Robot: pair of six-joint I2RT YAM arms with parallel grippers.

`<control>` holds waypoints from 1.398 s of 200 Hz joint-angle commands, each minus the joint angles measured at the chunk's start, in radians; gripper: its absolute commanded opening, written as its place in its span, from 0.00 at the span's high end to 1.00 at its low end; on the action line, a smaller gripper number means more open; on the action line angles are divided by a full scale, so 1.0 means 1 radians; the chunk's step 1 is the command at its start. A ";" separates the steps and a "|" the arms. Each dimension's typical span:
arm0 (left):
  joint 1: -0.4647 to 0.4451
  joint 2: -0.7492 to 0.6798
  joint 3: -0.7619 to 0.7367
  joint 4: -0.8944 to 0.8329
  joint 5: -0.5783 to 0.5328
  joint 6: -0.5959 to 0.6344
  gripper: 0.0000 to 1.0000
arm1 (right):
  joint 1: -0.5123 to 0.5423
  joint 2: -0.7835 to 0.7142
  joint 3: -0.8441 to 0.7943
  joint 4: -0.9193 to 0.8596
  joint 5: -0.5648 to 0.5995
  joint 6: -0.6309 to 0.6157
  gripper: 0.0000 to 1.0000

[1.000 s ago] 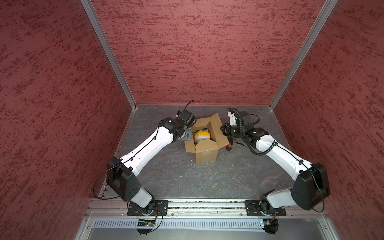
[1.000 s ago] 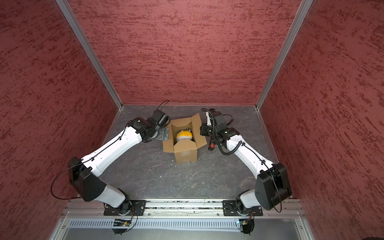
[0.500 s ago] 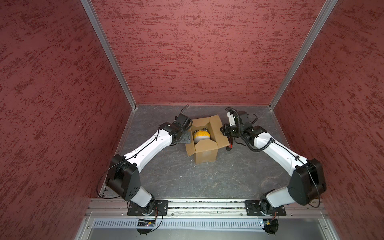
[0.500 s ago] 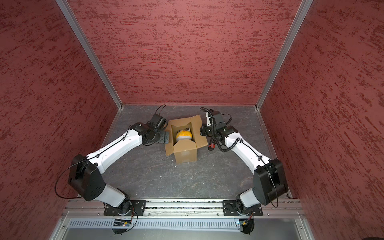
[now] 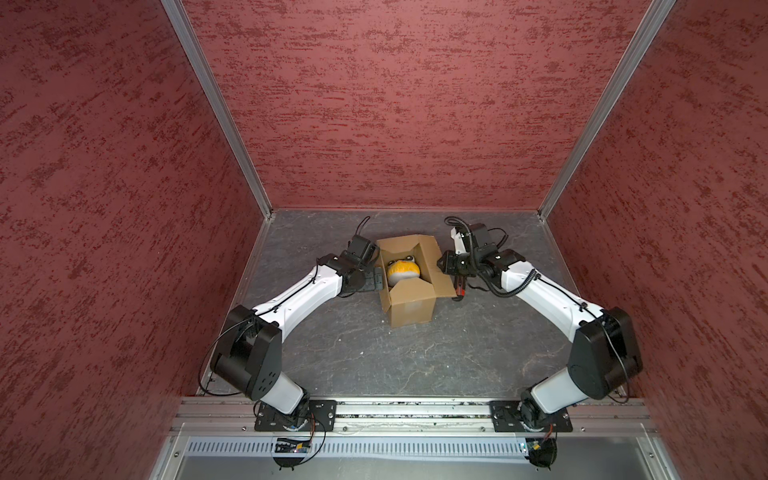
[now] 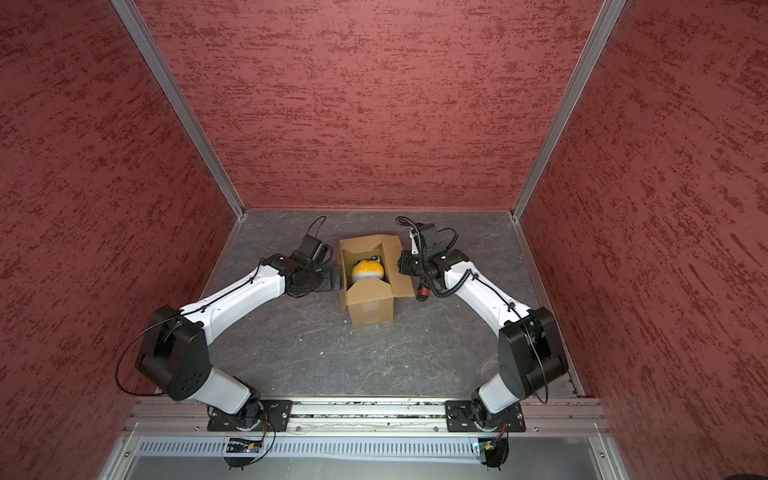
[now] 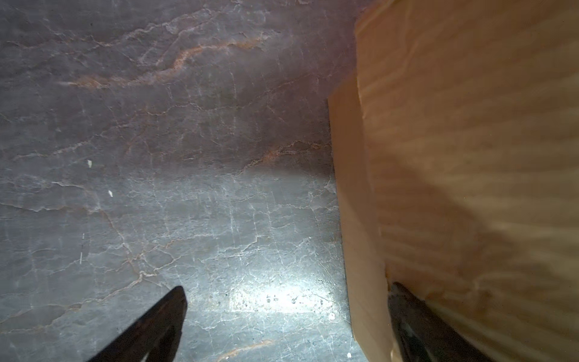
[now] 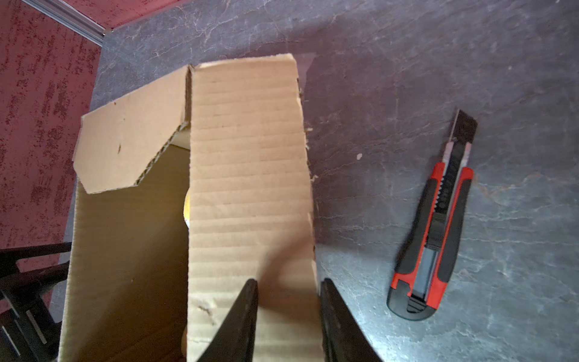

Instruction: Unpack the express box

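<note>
The express box [image 5: 409, 307] [image 6: 370, 309] stands mid-table with its flaps folded out. A yellow-and-white plush toy [image 5: 402, 269] [image 6: 367, 270] lies inside it. My left gripper [image 5: 376, 277] [image 7: 286, 285] is wide open, low at the box's left side. One of its fingers [image 7: 407, 307] rests against the cardboard [image 7: 470, 156], and bare table lies between the two. My right gripper [image 5: 444, 265] [image 8: 288, 283] hovers over the outer edge of the right flap [image 8: 247, 175], jaws a little apart, holding nothing. A yellow sliver of the toy [image 8: 185, 210] shows past that flap.
A red-and-black box cutter [image 5: 459, 289] [image 6: 422, 291] [image 8: 435, 232] lies on the grey table just right of the box, under my right wrist, blade partly out. Red walls close in the back and both sides.
The right jaws were shut a second ago and now stand slightly apart over the right flap. The left arm has sunk a little lower beside the box, still open.
</note>
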 commanded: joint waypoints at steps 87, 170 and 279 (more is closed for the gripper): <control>0.007 -0.026 -0.101 0.223 0.143 -0.098 0.00 | 0.042 0.055 0.020 -0.006 -0.014 0.002 0.57; -0.029 -0.034 -0.158 0.329 0.200 -0.174 0.00 | 0.086 0.114 0.062 0.039 -0.054 0.020 0.57; -0.086 -0.163 -0.236 0.319 0.161 -0.245 0.00 | 0.087 0.092 0.070 0.009 0.024 0.008 0.54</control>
